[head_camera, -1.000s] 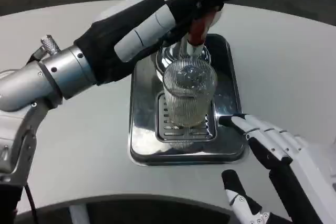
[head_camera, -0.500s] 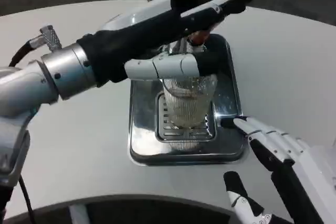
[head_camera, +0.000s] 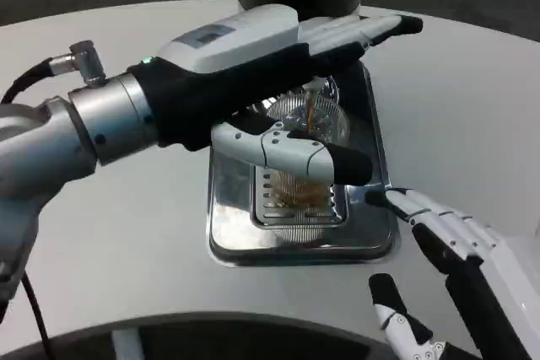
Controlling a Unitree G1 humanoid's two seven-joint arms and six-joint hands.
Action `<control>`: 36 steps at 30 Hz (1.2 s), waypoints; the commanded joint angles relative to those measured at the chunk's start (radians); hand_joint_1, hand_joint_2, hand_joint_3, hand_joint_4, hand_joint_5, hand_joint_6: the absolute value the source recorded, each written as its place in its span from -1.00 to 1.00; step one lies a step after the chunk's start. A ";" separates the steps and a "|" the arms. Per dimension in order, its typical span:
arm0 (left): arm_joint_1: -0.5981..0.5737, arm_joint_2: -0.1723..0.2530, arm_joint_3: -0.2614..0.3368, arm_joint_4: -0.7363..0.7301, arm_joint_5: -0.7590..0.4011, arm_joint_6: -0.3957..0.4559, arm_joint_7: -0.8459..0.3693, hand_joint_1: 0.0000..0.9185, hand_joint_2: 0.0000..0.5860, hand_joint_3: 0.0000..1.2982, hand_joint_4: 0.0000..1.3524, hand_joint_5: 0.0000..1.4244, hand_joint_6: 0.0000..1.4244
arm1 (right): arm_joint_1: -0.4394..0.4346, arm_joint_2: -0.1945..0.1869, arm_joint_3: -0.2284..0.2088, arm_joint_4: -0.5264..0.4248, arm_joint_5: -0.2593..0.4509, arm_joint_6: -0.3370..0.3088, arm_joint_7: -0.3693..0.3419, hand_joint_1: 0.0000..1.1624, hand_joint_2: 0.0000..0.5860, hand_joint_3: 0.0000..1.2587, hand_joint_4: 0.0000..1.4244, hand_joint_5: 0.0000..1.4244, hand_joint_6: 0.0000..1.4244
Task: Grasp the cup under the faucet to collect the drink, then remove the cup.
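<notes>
Fingers of your left hand (head_camera: 278, 65) are spread wide, holding nothing: the long ones reach out flat above the cup (head_camera: 305, 153), the thumb crosses low in front of its ribbed wall. Whether that thumb touches the glass, you cannot tell. Between those fingers a thin brown stream (head_camera: 310, 115) drops into the cup, and brown drink sits in its lower part. Under the thumb, the cup stands on the slotted grate of the steel drip tray (head_camera: 226, 238). Your right hand (head_camera: 460, 263) is held above the white table (head_camera: 126, 233) with fingers apart and empty, fingertips (head_camera: 396, 201) just at the tray's near right corner, close to the cup.
</notes>
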 commanded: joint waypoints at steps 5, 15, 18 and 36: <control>0.008 0.020 -0.014 -0.021 0.023 -0.052 0.015 -1.00 -0.74 -1.00 -1.00 -1.00 -1.00 | 0.004 0.022 0.004 0.040 0.087 0.070 0.016 -0.24 0.56 -0.72 -0.79 -0.74 -0.62; 0.018 0.032 -0.005 -0.032 0.014 -0.039 0.029 -1.00 -0.72 -1.00 -1.00 -1.00 -1.00 | -0.115 -0.009 0.000 0.147 0.274 0.178 0.105 -0.14 0.20 -0.92 -0.95 -0.92 -0.80; 0.022 0.032 -0.007 -0.042 0.013 -0.036 0.028 -1.00 -0.72 -1.00 -1.00 -1.00 -1.00 | -0.165 -0.015 0.001 0.178 0.297 0.207 0.113 -0.08 0.00 -0.99 -1.00 -0.97 -0.86; 0.043 0.025 -0.030 -0.086 0.021 -0.006 0.026 -1.00 -0.72 -1.00 -1.00 -1.00 -1.00 | -0.426 0.014 0.028 0.340 0.312 0.355 0.044 0.06 -0.20 -1.00 -1.00 -1.00 -1.00</control>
